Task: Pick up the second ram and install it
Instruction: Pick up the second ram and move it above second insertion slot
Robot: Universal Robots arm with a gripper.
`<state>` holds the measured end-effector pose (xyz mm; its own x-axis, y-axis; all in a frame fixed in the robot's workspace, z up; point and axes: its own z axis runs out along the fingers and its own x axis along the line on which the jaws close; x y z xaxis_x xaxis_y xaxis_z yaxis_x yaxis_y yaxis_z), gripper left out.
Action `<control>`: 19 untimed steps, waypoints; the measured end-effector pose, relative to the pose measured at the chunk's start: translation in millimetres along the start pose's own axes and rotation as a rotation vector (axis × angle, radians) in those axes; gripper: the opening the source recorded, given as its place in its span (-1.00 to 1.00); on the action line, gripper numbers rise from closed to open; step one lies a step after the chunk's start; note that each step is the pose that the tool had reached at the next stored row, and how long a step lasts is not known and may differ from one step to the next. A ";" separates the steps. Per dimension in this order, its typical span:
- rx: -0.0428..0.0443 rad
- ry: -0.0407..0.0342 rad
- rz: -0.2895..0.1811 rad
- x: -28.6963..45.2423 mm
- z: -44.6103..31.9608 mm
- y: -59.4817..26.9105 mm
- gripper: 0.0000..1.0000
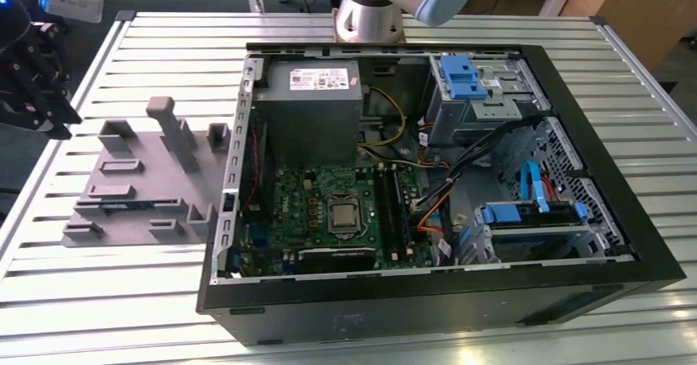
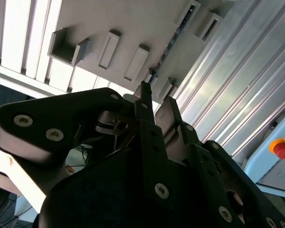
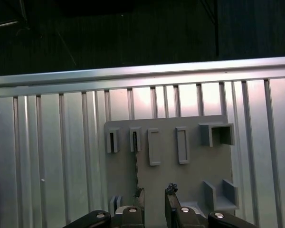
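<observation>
The second ram [image 1: 127, 206] lies on its edge in a slot of the grey tray [image 1: 109, 230], at the exterior view's left. It is a thin dark strip [image 3: 136, 164] in the first wrist view and a thin dark line [image 2: 173, 42] in the second wrist view. My gripper [image 1: 49, 108] hangs well above the table, left of the tray in the exterior view. In both wrist views its fingertips [image 3: 171, 189] stand apart with nothing between them, so the gripper [image 3: 155, 191] is open. The strip runs toward one fingertip [image 2: 145, 92].
An open black computer case [image 1: 436, 300] lies on the slatted metal table [image 1: 109, 300], right of the tray. Its motherboard shows long black memory slots [image 1: 387, 210] beside the processor [image 1: 344, 214]. The arm's base [image 1: 368, 18] stands behind the case. A red button [image 2: 281, 148] sits off the table.
</observation>
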<state>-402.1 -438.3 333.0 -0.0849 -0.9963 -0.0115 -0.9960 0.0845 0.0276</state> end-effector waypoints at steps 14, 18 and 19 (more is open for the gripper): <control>0.0000 0.0001 -0.004 9.4 12.4 0.3 -0.38; 0.0000 0.0001 -0.005 11.9 16.6 0.1 -0.38; 0.0000 0.0001 -0.005 12.5 17.7 0.0 -0.38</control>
<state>-403.7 -450.5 315.1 -0.0799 -0.9967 -0.0115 -0.9965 0.0795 0.0276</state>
